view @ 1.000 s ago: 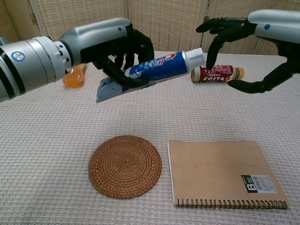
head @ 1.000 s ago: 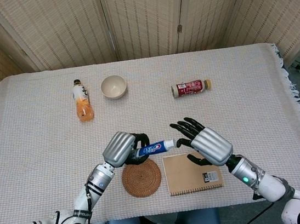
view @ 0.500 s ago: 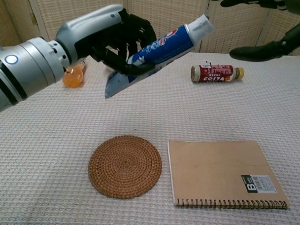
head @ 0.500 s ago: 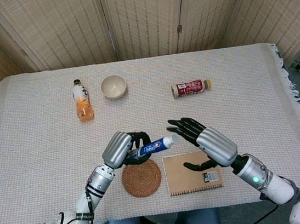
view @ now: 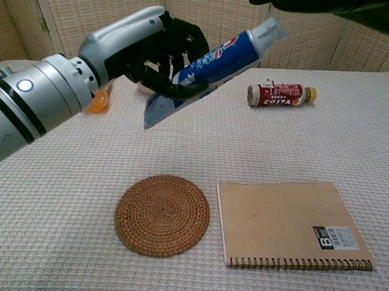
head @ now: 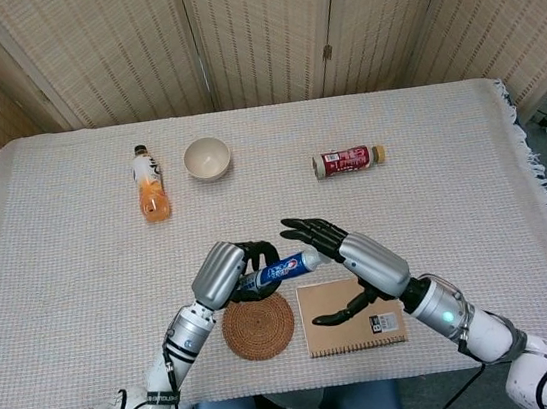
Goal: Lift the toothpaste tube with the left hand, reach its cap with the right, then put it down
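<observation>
My left hand (head: 224, 271) (view: 156, 48) grips a blue and white toothpaste tube (head: 280, 270) (view: 207, 66) around its middle, held well above the table and tilted, crimped end down, white cap (view: 267, 32) up and to the right. My right hand (head: 346, 253) is open, its fingers spread over the cap end in the head view. In the chest view only the dark underside of that right hand (view: 327, 4) shows along the top edge, just above the cap. Whether a finger touches the cap I cannot tell.
Below the tube lie a round woven coaster (head: 258, 325) (view: 162, 214) and a brown spiral notebook (head: 352, 315) (view: 293, 223). Further back lie a red bottle (head: 348, 160) (view: 280, 95), a small bowl (head: 207, 158) and an orange drink bottle (head: 151, 183).
The left hand has raised the tube higher and tipped its cap upward. The right hand has risen and moved left over the cap end, leaving most of the chest view.
</observation>
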{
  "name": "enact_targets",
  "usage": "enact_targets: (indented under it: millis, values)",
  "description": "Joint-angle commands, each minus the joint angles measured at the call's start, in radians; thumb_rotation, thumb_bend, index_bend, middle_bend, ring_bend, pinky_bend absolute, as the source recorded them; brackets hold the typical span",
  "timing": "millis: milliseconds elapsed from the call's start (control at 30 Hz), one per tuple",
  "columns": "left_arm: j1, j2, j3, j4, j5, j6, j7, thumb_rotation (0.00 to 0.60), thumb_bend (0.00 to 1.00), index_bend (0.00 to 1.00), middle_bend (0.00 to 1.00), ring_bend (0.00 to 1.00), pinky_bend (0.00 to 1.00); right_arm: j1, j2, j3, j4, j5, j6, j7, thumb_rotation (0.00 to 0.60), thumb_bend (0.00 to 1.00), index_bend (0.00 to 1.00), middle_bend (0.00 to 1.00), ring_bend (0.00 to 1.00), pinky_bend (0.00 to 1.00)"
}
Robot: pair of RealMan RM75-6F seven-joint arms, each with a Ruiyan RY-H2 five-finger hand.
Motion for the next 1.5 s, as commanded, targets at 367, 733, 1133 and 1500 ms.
enact_targets:
  millis: [367,733,1133,1500]
  values:
    - [-0.002,-0.015,-0.006,0.000,0.014,0.010,0.007,0.600,0.77,0.70,0.74,0.71,0.73,0.055,-0.058,0.025,0.044,0.037,-0.020,0.098,0.339,0.06,0.00,0.00,0.00,0.00]
    - [-0.002,-0.021,-0.015,-0.004,0.017,0.016,-0.002,0.600,0.77,0.70,0.74,0.71,0.73,0.080,-0.115,0.033,0.060,0.054,-0.015,0.141,0.335,0.06,0.00,0.00,0.00,0.00]
    - [-0.002,-0.025,-0.028,-0.005,0.022,0.025,-0.049,0.600,0.77,0.70,0.74,0.71,0.73,0.093,-0.155,0.032,0.084,0.046,0.007,0.233,0.335,0.06,0.00,0.00,0.00,0.00]
    - [-0.003,-0.020,-0.019,0.018,0.038,0.025,-0.058,0.600,0.77,0.70,0.74,0.71,0.73,0.080,-0.138,0.026,0.103,0.016,0.066,0.303,0.331,0.06,0.00,0.00,0.00,0.00]
